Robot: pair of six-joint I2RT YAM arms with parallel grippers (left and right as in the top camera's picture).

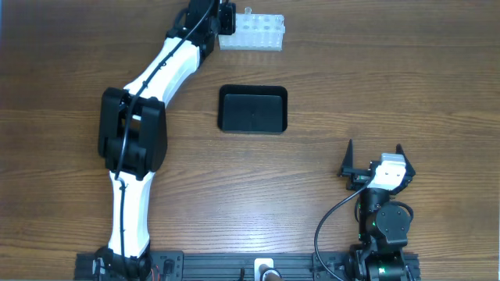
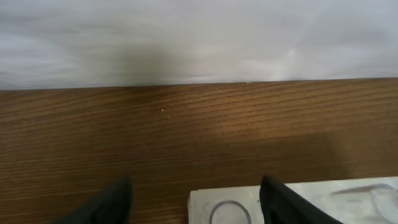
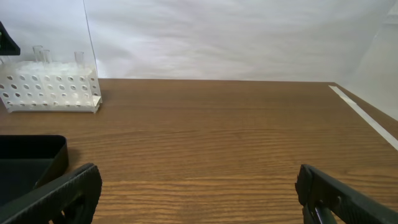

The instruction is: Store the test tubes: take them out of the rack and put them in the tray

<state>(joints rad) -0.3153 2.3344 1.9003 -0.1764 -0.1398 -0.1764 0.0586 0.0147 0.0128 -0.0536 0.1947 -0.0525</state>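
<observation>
Top view: found left gripper (image 1: 226, 19) spread at the left end of the rack (image 1: 251, 33), test tubes (image 1: 248, 11) seemingly upright inside, tray (image 1: 253, 109) nearby, right gripper (image 1: 373, 161) spread, idle. Risked tipping the rack through an off-centre descent.

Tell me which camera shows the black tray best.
The top view: the whole tray, seen from above, inside bare. The right wrist view catches one corner. The left wrist view faces the rack and table.
</observation>
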